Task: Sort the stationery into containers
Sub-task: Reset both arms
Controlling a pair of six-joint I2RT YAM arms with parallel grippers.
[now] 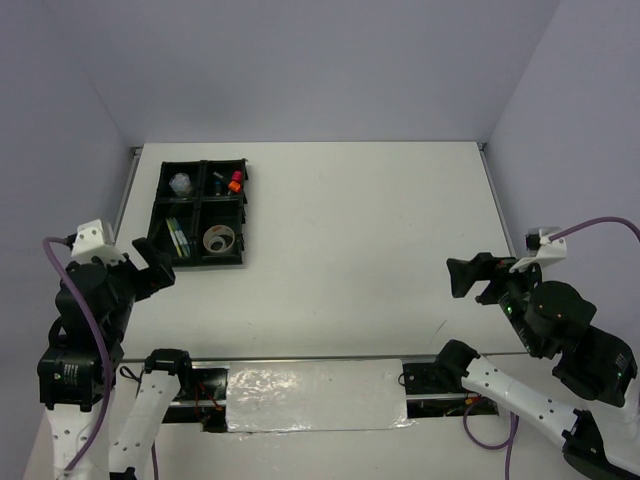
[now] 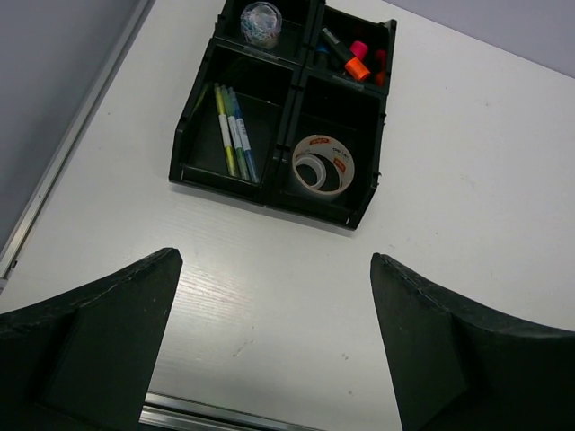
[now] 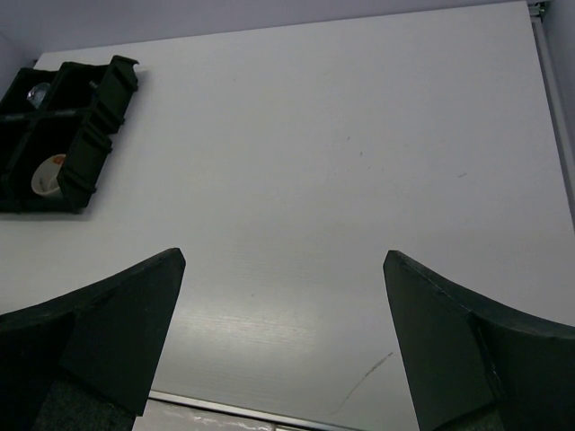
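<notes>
The black tray (image 1: 243, 212) stands at the table's back left, split into four compartments. Its back left one holds a small silvery round piece (image 2: 261, 22). The back right holds highlighters (image 2: 355, 58) with orange and pink caps. Thin pens (image 2: 232, 139) lie in the front left, and a clear tape roll (image 2: 322, 163) in the front right. My left gripper (image 1: 158, 265) hovers open just in front of the tray (image 2: 225, 184), nothing between its fingers (image 2: 126, 332). The right gripper (image 1: 455, 278) is open and empty far to the right, the tray (image 3: 85, 135) distant at its upper left.
A metal rail (image 1: 320, 358) runs along the table's near edge, with a shiny foil-covered strip (image 1: 315, 395) below it between the arm bases. Grey walls close the back and sides. A rail (image 2: 72, 135) edges the table's left side, close to the tray.
</notes>
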